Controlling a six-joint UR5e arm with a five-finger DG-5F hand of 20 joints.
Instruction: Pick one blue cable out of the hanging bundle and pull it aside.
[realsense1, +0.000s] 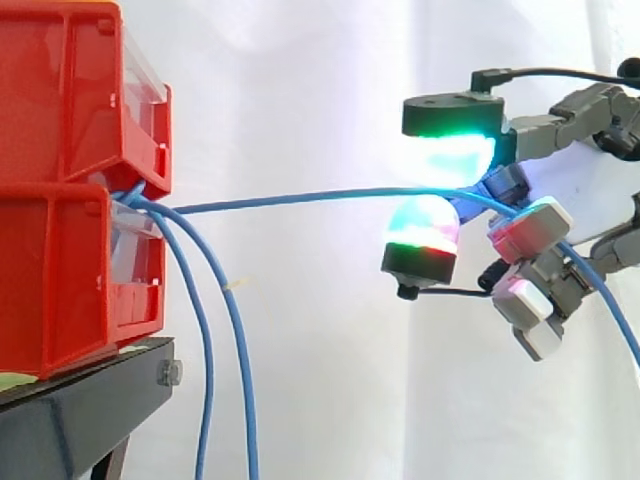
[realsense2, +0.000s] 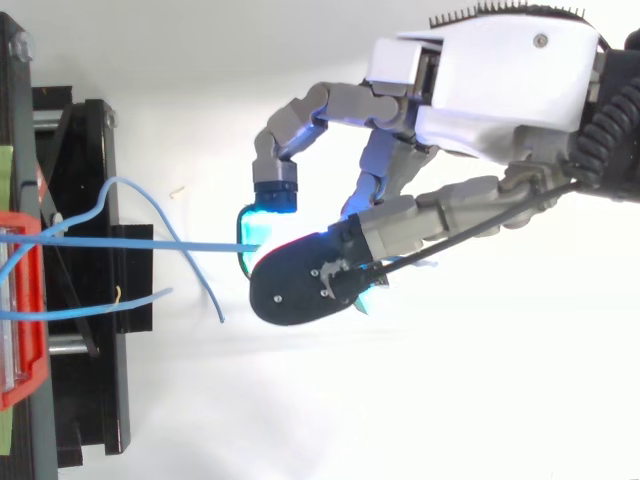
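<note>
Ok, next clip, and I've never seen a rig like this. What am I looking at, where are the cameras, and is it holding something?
It is a robot arm ending in a hand with fingers and a thumb; the glowing pads are its own fingertips. One picture is taken from the side, level with the work; the other looks down from above. At the left of both pictures, red bins are stacked on a black stand before a white curtain. Blue cables come out between the bins. The hand pinches one cable between two pads, and it runs stretched sideways from the bins to the hand. Two other cables hang down loose.
</note>
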